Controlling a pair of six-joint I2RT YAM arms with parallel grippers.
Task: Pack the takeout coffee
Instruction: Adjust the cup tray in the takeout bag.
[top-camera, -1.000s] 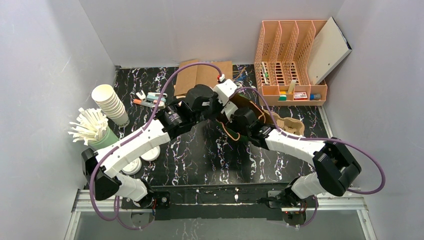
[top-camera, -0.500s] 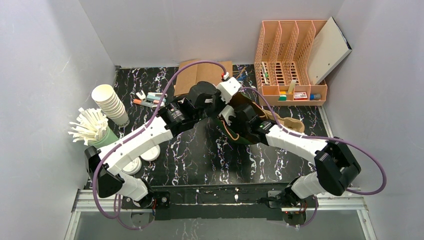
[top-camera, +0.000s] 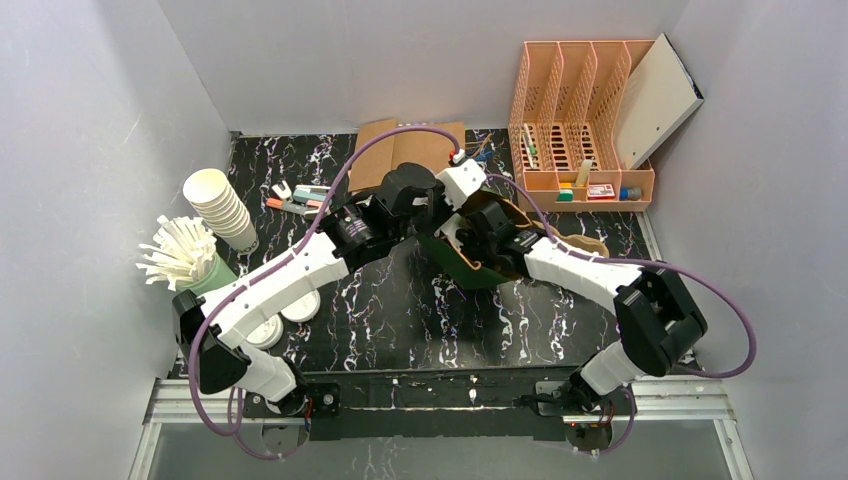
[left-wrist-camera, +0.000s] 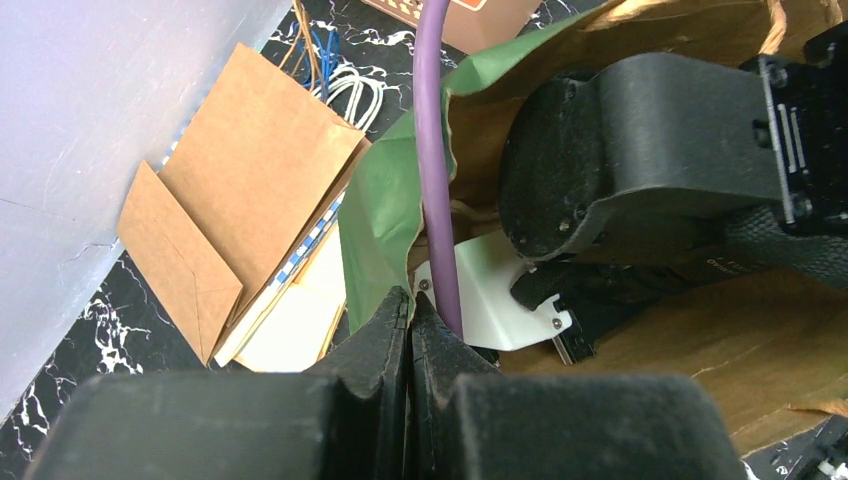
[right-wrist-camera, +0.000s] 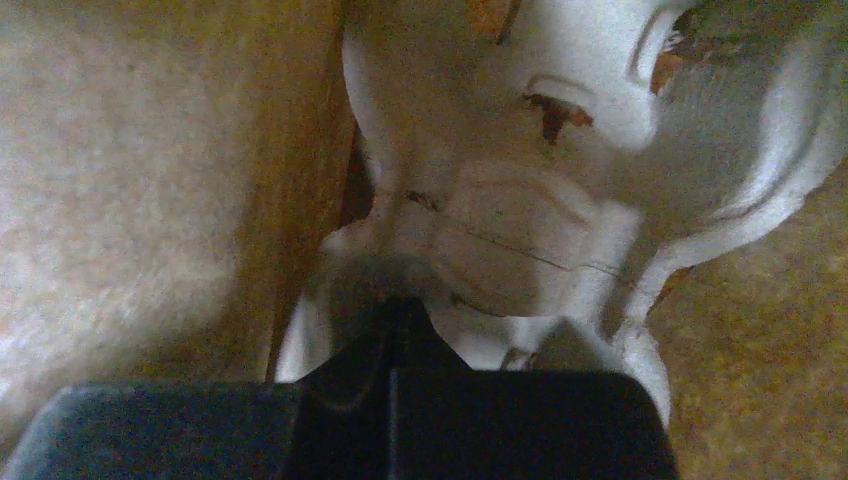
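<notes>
A paper bag, green outside and brown inside, lies open at the table's middle. My left gripper is shut on the bag's green rim and holds the mouth up; its fingertips pinch the paper. My right gripper is deep inside the bag, seen from the left wrist as a black body. In the right wrist view its jaws are shut on the edge of a pale moulded pulp cup carrier against the brown bag wall. No coffee cup shows in the bag.
A brown pulp carrier lies right of the bag. Stacked paper cups, a green cup of straws and white lids sit left. Flat brown bags and an orange file rack stand behind.
My right gripper has pushed left and deeper into the bag. My left gripper has shifted a little right with the rim, and the bag's mouth stands wider.
</notes>
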